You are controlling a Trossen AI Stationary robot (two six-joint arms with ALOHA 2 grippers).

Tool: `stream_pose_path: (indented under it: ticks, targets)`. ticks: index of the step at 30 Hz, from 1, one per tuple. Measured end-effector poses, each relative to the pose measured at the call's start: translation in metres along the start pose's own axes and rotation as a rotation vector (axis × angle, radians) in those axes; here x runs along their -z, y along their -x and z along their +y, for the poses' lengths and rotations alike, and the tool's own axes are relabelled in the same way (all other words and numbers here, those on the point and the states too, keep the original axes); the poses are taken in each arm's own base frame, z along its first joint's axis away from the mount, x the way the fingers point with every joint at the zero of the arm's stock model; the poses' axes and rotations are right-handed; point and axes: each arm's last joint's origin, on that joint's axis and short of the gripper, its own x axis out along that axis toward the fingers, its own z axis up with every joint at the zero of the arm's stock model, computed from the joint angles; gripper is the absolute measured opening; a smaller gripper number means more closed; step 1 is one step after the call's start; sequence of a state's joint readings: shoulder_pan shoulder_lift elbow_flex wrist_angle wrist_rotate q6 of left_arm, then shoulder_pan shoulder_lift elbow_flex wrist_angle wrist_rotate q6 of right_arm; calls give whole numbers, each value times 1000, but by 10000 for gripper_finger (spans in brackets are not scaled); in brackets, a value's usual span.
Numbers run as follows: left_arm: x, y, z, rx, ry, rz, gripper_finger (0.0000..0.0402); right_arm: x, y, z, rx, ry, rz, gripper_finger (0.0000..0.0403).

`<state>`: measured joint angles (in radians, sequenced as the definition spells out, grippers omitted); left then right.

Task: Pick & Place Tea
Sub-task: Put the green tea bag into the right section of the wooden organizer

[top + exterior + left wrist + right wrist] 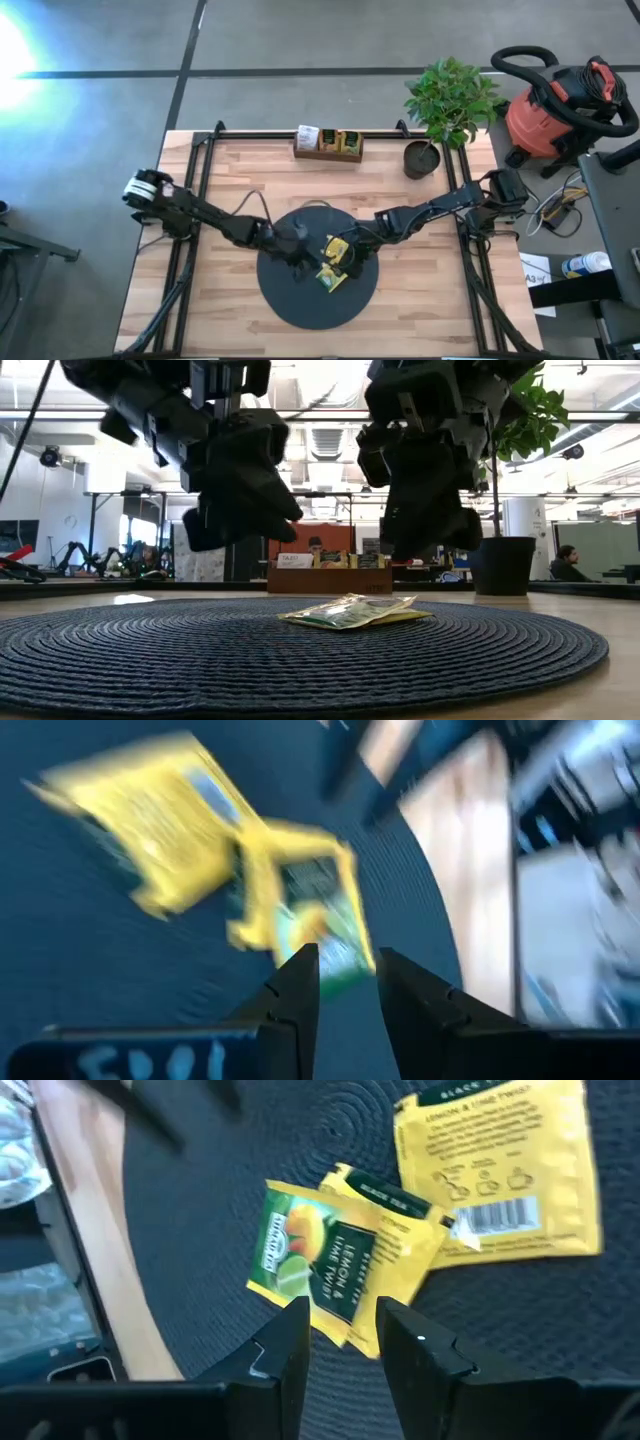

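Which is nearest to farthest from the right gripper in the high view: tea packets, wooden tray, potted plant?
From the right gripper:
1. Tea packets, just beside it on the black mat.
2. Wooden tray, at the table's far edge.
3. Potted plant, far right corner; close to the tray's distance, hard to call.

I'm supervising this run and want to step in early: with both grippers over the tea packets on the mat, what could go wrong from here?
1. The tea packets overlap in a heap on the black mat, so a pinch may lift two at once or slide off a flat edge.
2. The left gripper and right gripper hang close together above the same heap; both descending could make them collide.
3. The packets lie flat, so fingers may drag on the woven mat.
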<state>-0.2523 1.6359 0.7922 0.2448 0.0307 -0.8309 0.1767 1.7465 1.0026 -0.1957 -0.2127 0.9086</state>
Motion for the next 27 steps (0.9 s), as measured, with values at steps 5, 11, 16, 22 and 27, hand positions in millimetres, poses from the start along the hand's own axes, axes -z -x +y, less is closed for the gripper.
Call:
stream_pose_path:
  ticks: [5,11,16,22,27]
  targets:
    - [10,-23,-2,84,-10,177,98,-2,-2,3,-35,10,-29,116]
    - [15,-45,-9,92,-20,218,98,-3,-2,4,-41,0,-36,116]
    - [16,-55,-8,83,-20,221,98,0,-3,0,-30,-29,-26,116]
    - [21,-66,0,49,8,216,98,3,-5,-5,-24,-58,-22,116]
    - [20,-73,3,39,47,181,98,7,-8,-12,10,-77,-26,116]
